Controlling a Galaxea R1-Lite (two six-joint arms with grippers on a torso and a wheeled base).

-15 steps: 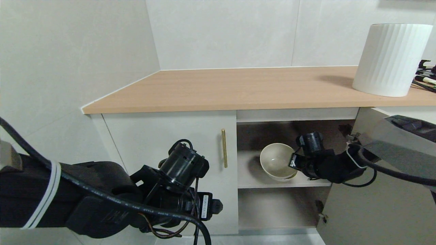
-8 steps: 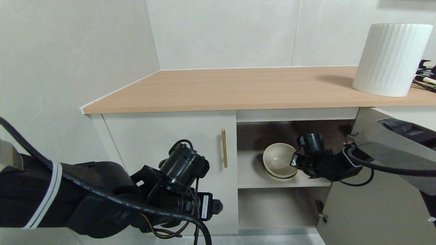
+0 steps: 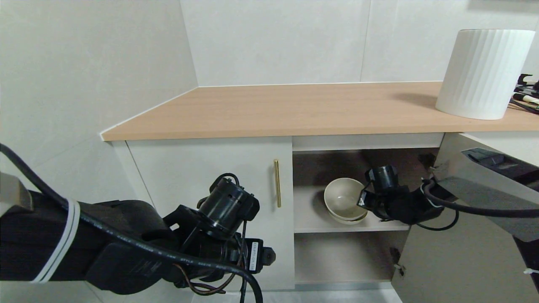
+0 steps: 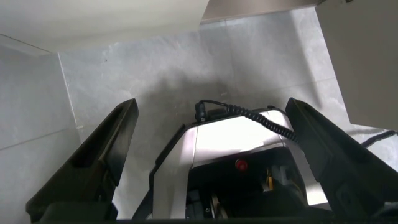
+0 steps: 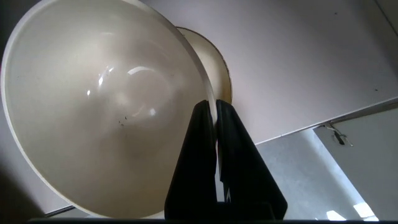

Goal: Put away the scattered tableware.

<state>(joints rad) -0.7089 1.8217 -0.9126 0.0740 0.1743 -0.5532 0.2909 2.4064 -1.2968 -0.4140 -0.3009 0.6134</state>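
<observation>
Your right gripper (image 3: 362, 201), centre-right: clamped on rim of tilted cream bowl (image 3: 341, 198), over second bowl (image 3: 349, 219) on shelf (image 3: 309, 216). Left gripper (image 4: 211, 106): fingers apart, empty.

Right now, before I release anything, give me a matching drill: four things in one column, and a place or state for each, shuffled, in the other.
Things:
1. bowl
2. left gripper
3. canister
4. handle

Places or states:
A. standing on the counter
B. open, nothing between its fingers
C. fixed to the shut door
D. rim pinched by the right gripper, inside the cabinet

Pairs: 1-D, 2-B, 3-A, 4-C
</observation>
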